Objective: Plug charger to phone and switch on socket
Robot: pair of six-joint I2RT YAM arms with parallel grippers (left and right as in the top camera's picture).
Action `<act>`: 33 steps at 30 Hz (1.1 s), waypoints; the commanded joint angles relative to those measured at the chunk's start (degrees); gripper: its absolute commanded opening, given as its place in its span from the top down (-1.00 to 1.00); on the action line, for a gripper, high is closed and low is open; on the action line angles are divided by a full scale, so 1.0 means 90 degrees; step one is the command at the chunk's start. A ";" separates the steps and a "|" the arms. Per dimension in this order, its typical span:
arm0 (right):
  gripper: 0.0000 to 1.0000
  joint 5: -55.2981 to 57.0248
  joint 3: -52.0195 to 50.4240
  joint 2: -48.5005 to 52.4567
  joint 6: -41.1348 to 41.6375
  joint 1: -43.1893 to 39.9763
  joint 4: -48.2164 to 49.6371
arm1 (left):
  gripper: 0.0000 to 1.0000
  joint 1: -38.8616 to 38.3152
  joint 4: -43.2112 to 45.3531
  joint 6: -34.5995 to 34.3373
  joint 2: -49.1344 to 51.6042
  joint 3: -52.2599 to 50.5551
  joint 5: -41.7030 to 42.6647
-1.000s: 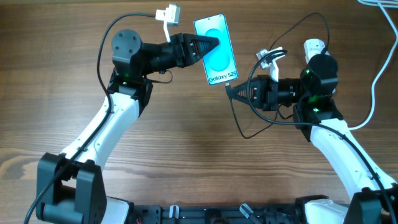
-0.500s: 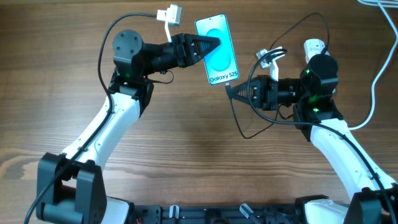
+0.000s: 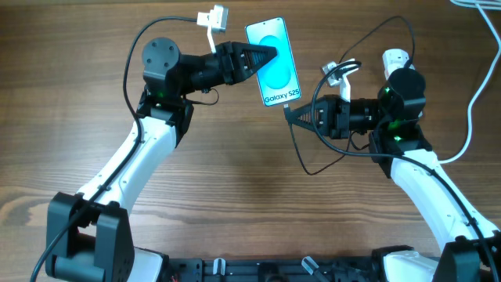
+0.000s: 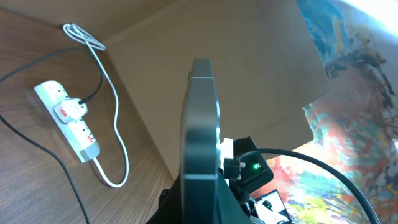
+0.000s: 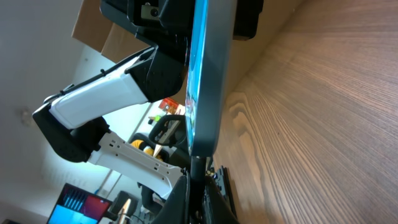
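The phone (image 3: 275, 63), cyan screen up with "Galaxy S25" at its near end, is held above the table by my left gripper (image 3: 266, 56), which is shut on its left edge. My right gripper (image 3: 291, 114) is shut on the charger plug tip (image 3: 286, 108), which touches the phone's near end. In the right wrist view the plug (image 5: 197, 165) meets the end of the edge-on phone (image 5: 204, 74). The black cable (image 3: 301, 157) loops below. The socket (image 4: 67, 119), a white power strip with an adapter in it, shows in full only in the left wrist view.
A thick white cord (image 3: 472, 94) runs along the table's right side; in the left wrist view it (image 4: 115, 134) leaves the strip and loops back. Black arm cables arch over both arms. A brown cardboard panel (image 4: 249, 74) stands behind the table.
The phone and left gripper have shifted very slightly right. The right gripper with the plug has stayed at the phone's near end.
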 commanded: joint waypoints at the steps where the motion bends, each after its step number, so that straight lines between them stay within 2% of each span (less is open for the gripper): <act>1: 0.92 -0.0109 0.0036 0.0019 0.0032 -0.0002 0.0053 | 0.92 -0.0036 0.0015 -0.0012 -0.0036 0.0095 -0.0109; 7: 0.92 -0.0104 0.0036 0.0019 0.0022 -0.0002 0.0080 | 0.92 -0.0036 -0.0352 0.0277 -0.0036 0.0095 -0.0112; 29: 0.92 0.0107 0.0036 0.0138 0.0311 0.0109 0.0070 | 0.92 -0.0100 -0.0347 0.0274 -0.0036 0.0095 -0.0223; 33: 0.92 0.0085 0.0036 0.0138 0.0228 0.0109 0.0073 | 0.92 0.0007 -0.0350 0.0272 -0.0036 0.0095 0.0000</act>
